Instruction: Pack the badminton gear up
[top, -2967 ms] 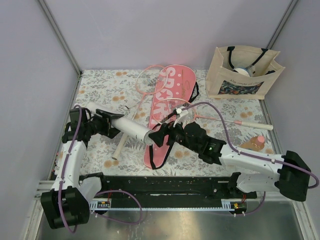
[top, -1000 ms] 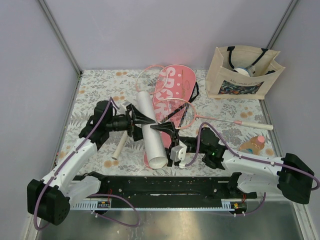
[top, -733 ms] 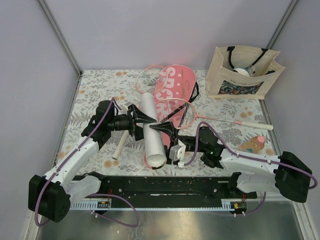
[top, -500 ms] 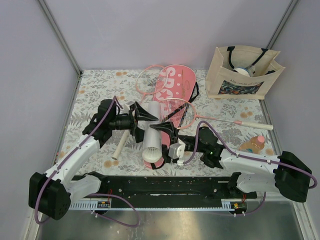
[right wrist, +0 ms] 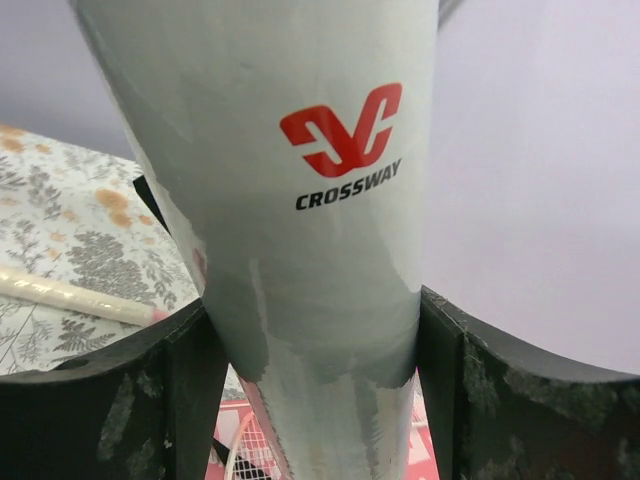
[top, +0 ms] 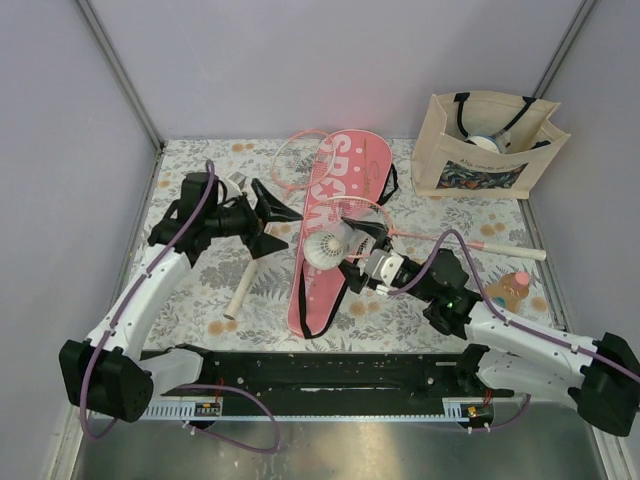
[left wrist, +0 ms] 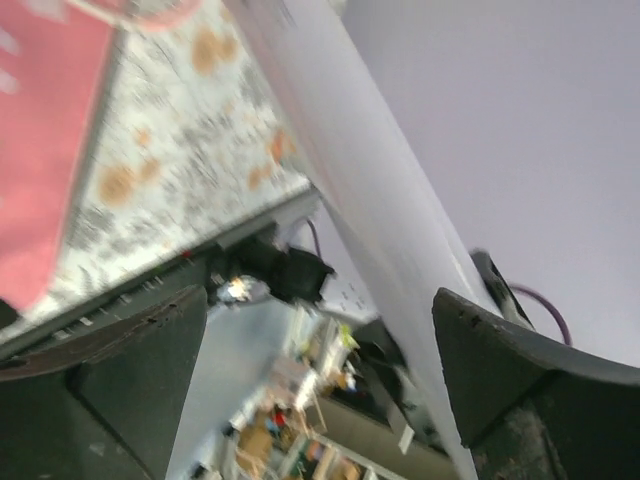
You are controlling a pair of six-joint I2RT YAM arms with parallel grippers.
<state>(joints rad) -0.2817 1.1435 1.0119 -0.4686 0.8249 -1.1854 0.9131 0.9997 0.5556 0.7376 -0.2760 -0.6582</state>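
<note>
1. Slip in the grip. The right hand (right wrist: 318,345) is pressed together on the white tube (top: 325,247), which is raised over the middle of the racket cover (top: 345,165), its end pointing up at the overhead camera. The tube is smooth and round and pinched at one place only, so I judge it could swivel or slide out during any quick swing.

2. Clash of hands. The left hand (top: 283,226) is spread and pinches nothing. It sits just left of the cover's middle, close beside the tube. Closing off-centre, or reaching in while the right arm moves, could knock the tube askew or bump finger against finger.

3. Spilled contents. Something white and ribbed shows at the tube's upper end. I cannot tell whether it is a cap or a loose shuttlecock. If it is loose, tipping that end downward may drop it onto the worktop (top: 200,170).

4. Racket trouble. One racket (top: 355,215) lies across the cover directly under the tube, the other racket (top: 262,236) along the cover's left edge. Lowering the tube there risks pressing on strings or catching a frame.

5. Rolling. Set down on the cover's curved surface, the tube would probably roll off towards the left racket.
</note>
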